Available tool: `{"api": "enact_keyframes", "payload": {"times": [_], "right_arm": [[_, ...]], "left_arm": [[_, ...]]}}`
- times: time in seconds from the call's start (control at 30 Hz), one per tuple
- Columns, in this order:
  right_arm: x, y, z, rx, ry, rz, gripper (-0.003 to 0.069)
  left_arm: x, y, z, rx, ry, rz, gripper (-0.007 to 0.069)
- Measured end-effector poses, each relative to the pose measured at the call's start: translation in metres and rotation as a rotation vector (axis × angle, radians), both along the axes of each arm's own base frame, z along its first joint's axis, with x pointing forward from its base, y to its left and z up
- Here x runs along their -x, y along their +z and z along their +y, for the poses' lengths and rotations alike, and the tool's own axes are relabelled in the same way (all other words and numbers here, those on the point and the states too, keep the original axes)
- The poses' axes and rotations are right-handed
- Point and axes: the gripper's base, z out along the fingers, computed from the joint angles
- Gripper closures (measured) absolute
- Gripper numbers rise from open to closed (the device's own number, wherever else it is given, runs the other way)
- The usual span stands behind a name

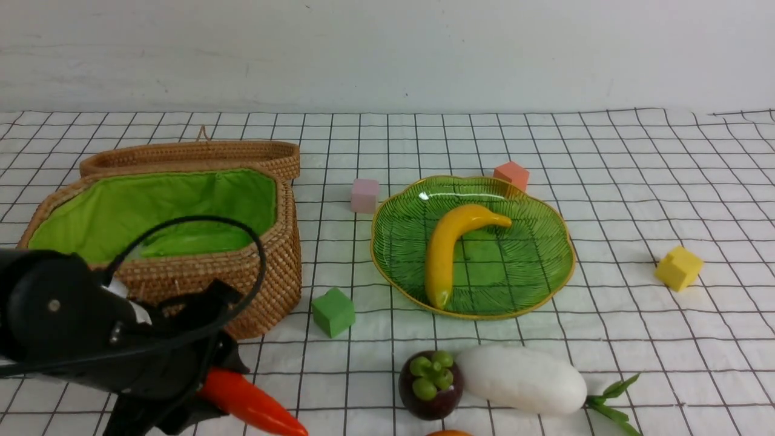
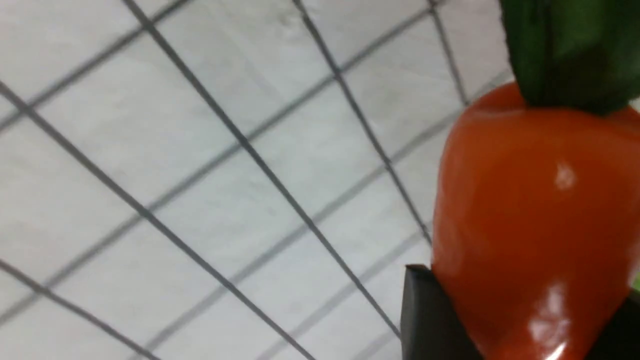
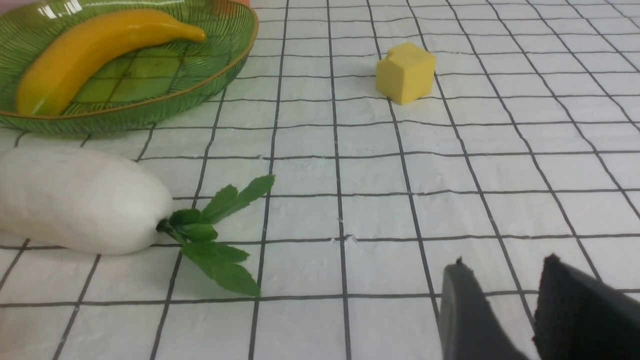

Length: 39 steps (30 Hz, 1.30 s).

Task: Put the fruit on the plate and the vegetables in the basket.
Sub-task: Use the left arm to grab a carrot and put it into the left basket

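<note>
— What is seen nearest, and how are the jaws set?

— The left gripper [image 1: 184, 390] is found at the near left corner, clamped on the carrot [image 1: 254, 406]. In the left wrist view a black finger [image 2: 425, 320] is pressed against the orange body. The right gripper [image 3: 504, 270] is seen only in its own wrist view. Its jaws are held a little apart above the checked cloth [image 3: 375, 175], and nothing is held between them.

— And farther out?

— The mangosteen [image 1: 431, 384] and the radish [image 1: 524, 379] are laid side by side near the front edge, apparently touching. A green cube [image 1: 333, 312] is placed beyond them, just beside the basket [image 1: 254, 284], which is left open on the left. The banana [image 1: 445, 254] is laid in the plate [image 1: 521, 266] at the centre. A yellow cube [image 1: 678, 267] is set well to the right. A pink cube [image 1: 364, 195] and an orange cube [image 1: 512, 174] are found behind the plate.
</note>
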Motion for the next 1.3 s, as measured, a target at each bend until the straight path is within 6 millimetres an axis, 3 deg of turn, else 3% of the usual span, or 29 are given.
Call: {"api": "enact_keyframes", "payload": {"times": [0.17, 0.2, 0.3, 0.37, 0.5, 0.57, 0.7, 0.9, 1.13, 1.3], "right_arm": [[0.0, 0.0, 0.0, 0.0, 0.0, 0.0, 0.0421], [0.0, 0.0, 0.0, 0.0, 0.0, 0.0, 0.0421], [0.0, 0.0, 0.0, 0.0, 0.0, 0.0, 0.0421], [0.0, 0.0, 0.0, 0.0, 0.0, 0.0, 0.0421], [0.0, 0.0, 0.0, 0.0, 0.0, 0.0, 0.0421], [0.0, 0.0, 0.0, 0.0, 0.0, 0.0, 0.0421], [0.0, 0.0, 0.0, 0.0, 0.0, 0.0, 0.0419], [0.0, 0.0, 0.0, 0.0, 0.0, 0.0, 0.0419], [0.0, 0.0, 0.0, 0.0, 0.0, 0.0, 0.0417], [0.0, 0.0, 0.0, 0.0, 0.0, 0.0, 0.0417]], "left_arm": [[0.017, 0.055, 0.009, 0.157, 0.068, -0.297, 0.0302], [0.015, 0.067, 0.017, 0.182, 0.119, -0.4, 0.0302], [0.007, 0.08, 0.031, 0.191, 0.198, -0.492, 0.0302], [-0.012, 0.09, 0.057, 0.139, 0.3, -0.522, 0.0302], [-0.041, 0.087, 0.081, 0.038, 0.328, -0.47, 0.0302], [-0.068, 0.081, 0.092, -0.033, 0.29, -0.413, 0.0302], [-0.106, 0.069, 0.093, -0.109, 0.169, -0.327, 0.0265], [-0.133, 0.065, 0.09, -0.045, 0.168, -0.278, 0.0179], [-0.128, 0.076, 0.087, -0.06, 0.097, -0.301, 0.0162], [-0.08, 0.124, 0.079, -0.303, -0.32, -0.44, 0.0242]]}}
